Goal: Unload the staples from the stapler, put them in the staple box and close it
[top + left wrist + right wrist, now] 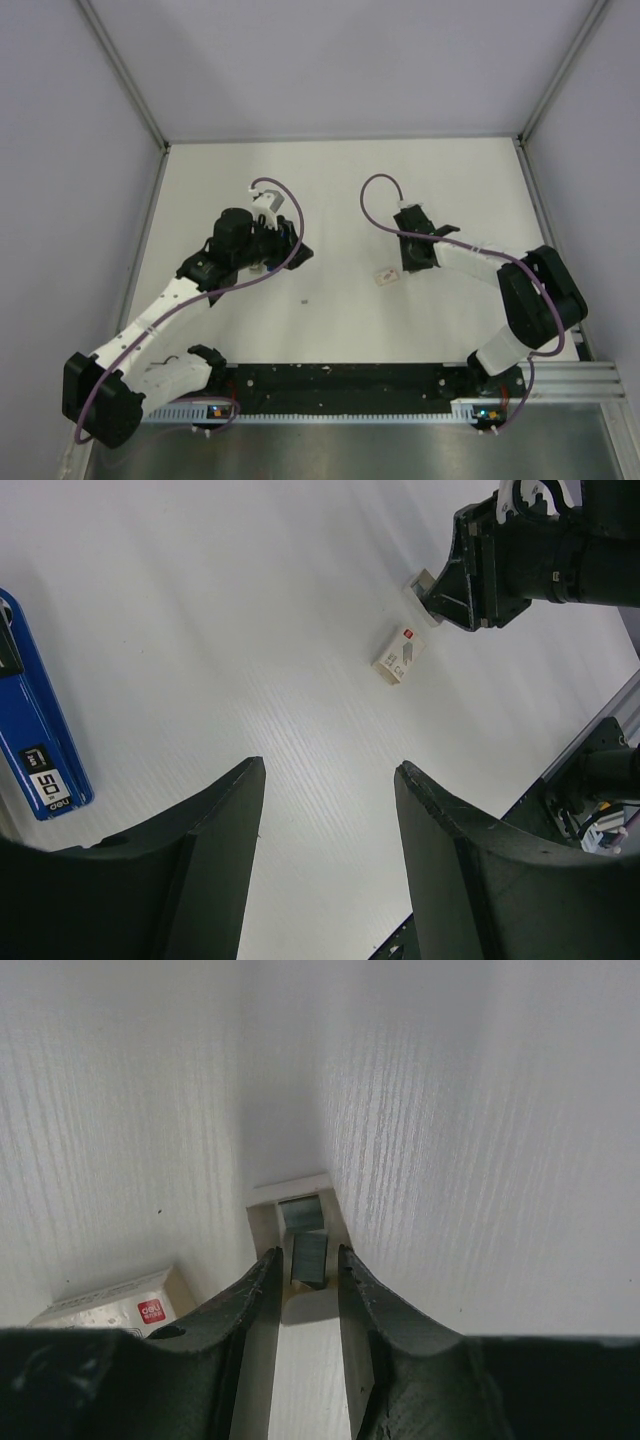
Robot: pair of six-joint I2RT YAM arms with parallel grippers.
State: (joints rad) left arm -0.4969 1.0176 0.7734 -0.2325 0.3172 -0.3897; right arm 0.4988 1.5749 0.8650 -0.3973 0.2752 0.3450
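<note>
The blue stapler (35,745) lies flat at the left edge of the left wrist view; in the top view the left arm hides it. My left gripper (330,765) hovers open over bare table to its right, nothing between its fingers. My right gripper (306,1255) stands a little open over a small white tray (290,1188). A grey strip of staples (310,1265) lies in that tray between the fingertips, with a gap on each side. A second strip (302,1213) lies just beyond it. In the top view the right gripper (416,266) is at mid-table.
A white staple box with a red mark (398,658) lies on the table just left of the right gripper (470,575), also seen in the top view as the staple box (385,276). Grey walls with metal rails enclose the white table (340,190).
</note>
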